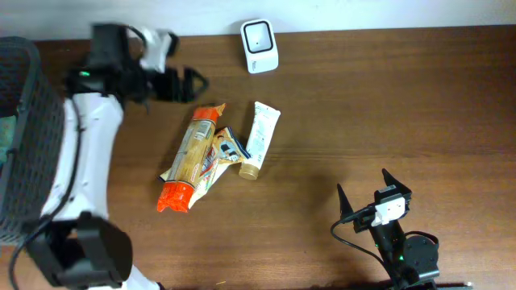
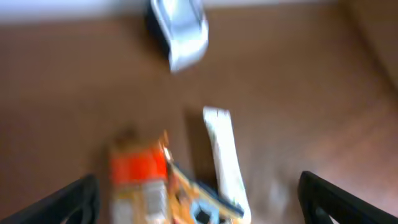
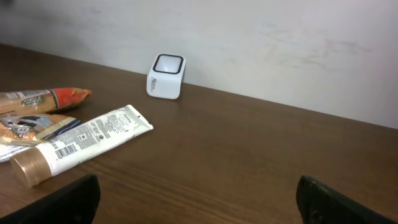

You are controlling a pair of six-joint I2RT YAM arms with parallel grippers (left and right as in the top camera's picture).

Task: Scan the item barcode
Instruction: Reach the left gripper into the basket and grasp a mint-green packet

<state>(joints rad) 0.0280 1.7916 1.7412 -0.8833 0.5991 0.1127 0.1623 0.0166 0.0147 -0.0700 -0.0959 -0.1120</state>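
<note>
Three items lie together mid-table: a long orange snack bag [image 1: 192, 157] [image 2: 140, 180] [image 3: 43, 98], a smaller printed packet [image 1: 222, 150] [image 3: 34, 127], and a white tube [image 1: 260, 135] [image 2: 222, 155] [image 3: 87, 142] with its barcode facing up. The white scanner [image 1: 260, 46] [image 2: 180, 28] [image 3: 166, 76] stands at the table's far edge. My left gripper [image 1: 196, 85] [image 2: 199, 205] hovers open just behind the snack bag's top end, holding nothing; its view is blurred. At the near right my right gripper [image 1: 362, 180] [image 3: 199, 202] is open over bare wood.
A black mesh basket [image 1: 24, 137] stands at the left edge of the table, beside the left arm. A white wall runs behind the scanner. Bare brown wood stretches from the items to the right gripper.
</note>
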